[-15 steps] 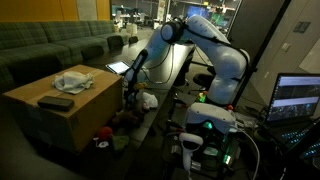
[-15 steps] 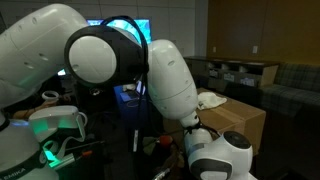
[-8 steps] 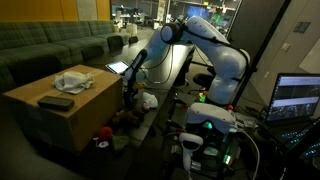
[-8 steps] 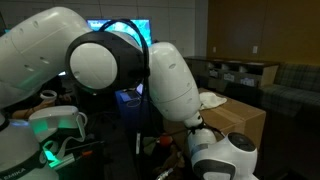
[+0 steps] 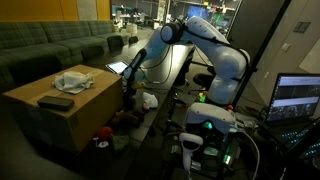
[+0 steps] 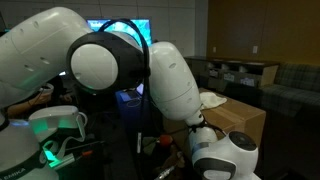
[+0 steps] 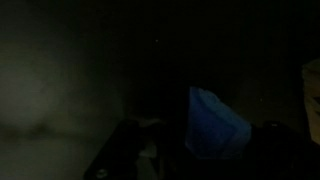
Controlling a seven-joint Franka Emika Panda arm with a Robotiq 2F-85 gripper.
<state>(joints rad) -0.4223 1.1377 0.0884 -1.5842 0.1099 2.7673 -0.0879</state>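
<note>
One white bundle (image 5: 147, 100) just beside the fingers (image 5: 127, 93)

No lettering but "EMIKA" on the robot can be read anywhere in the dim room: the laptop screen (image 5: 297, 97) and the blue monitor (image 6: 120, 28) glow with content too small and blurred to make out.

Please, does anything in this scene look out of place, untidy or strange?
Yes, slightly. A crumpled white cloth lies loose on the cardboard box. A white thing and a red and white thing lie scattered low beside it, near the gripper. The wrist view is nearly black, so it shows little.
</note>
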